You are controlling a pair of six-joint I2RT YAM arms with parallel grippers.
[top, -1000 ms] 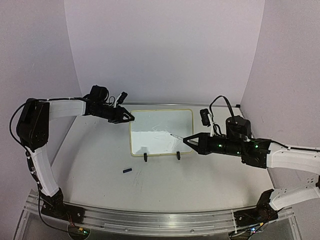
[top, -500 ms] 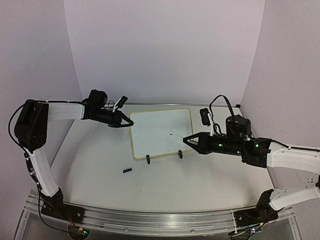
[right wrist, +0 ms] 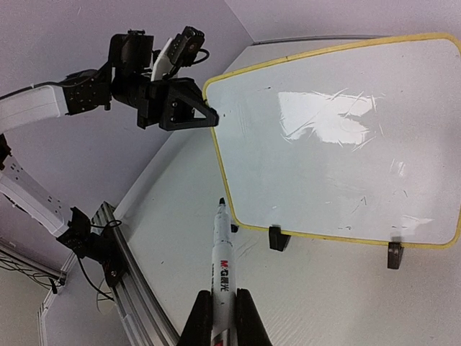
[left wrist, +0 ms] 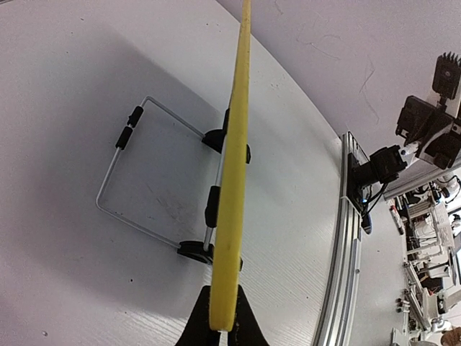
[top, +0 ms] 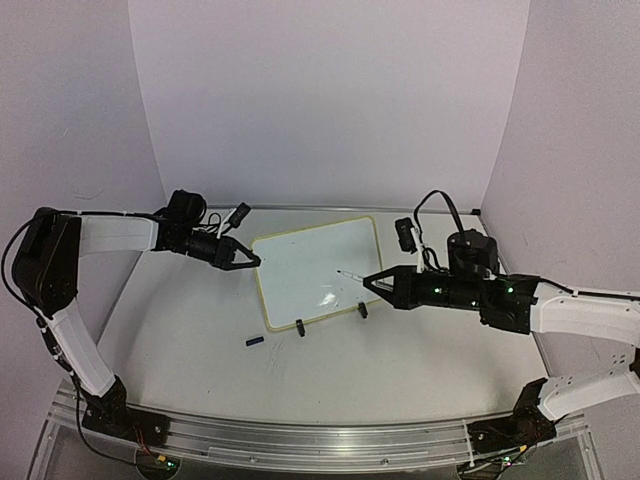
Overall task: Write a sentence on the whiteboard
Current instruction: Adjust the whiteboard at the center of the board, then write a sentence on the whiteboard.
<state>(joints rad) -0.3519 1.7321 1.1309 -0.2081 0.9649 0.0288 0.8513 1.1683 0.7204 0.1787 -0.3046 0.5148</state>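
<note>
A small dark object (top: 254,341) was noted lying on the table (top: 190,320), near and left of the board, apart from both arms.

The right gripper (top: 372,283) (right wrist: 222,299) was found closed narrowly around the barrel of a white marker (top: 350,274) (right wrist: 220,256). The uncapped tip was directed left and away, toward the board. In the right wrist view the tip was seen just beside the board's left rim, clear of the writing face. From the overhead view, contact could not be determined.

The whiteboard (top: 300,265) (right wrist: 338,166) was located at the middle of the table, between the two grippers. It was skewed, with its left end nearer. It was propped on two black clip feet (top: 300,327) (right wrist: 277,238) along its near edge, and a wire stand (left wrist: 144,180) was seen behind it. Only glare and faint smears were made out on its face.

The left gripper (top: 252,262) (left wrist: 222,321) was found at the board's far-left edge. Its fingers (left wrist: 245,324) were pinched narrowly on the pale-yellow rim (left wrist: 234,180), which was seen edge-on between them.
</note>
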